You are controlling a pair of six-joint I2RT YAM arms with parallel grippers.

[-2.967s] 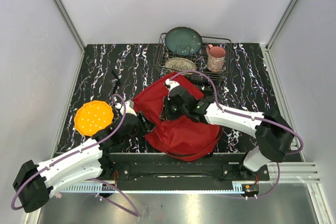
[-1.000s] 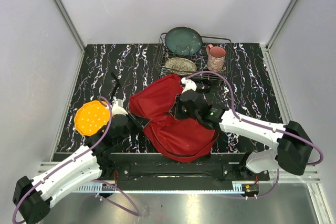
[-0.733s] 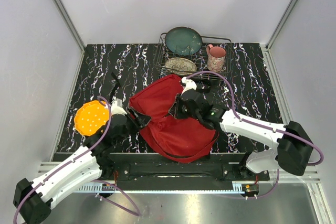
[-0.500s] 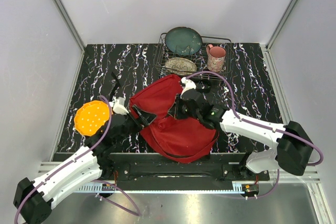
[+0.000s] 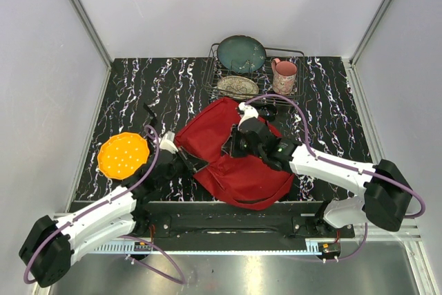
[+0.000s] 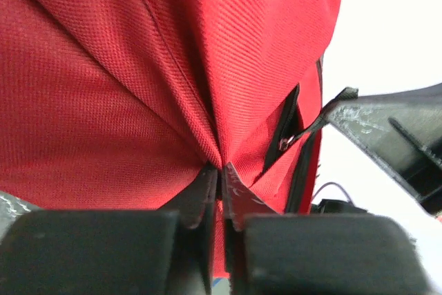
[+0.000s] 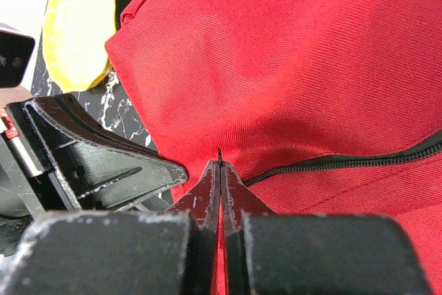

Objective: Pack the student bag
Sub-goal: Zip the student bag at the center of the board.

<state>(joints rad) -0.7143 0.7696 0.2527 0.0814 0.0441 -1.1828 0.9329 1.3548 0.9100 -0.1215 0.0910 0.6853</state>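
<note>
Red student bag lies crumpled on worktop, near middle; left fingers pinched closed on a fabric fold at its left side; right fingers clamped tight on fabric by zipper.

an orange disc, wire rack, pink mug.

- Bright, even light from overhead filled the top view; the black marbled tabletop read clearly.
- Soft shadows sat in the folds of the large soft red fabric backpack.
- Up close its weave was crisp, while the black fingers of the left gripper blurred toward the lens.
- The left wrist view's background was blown out to white.
</note>
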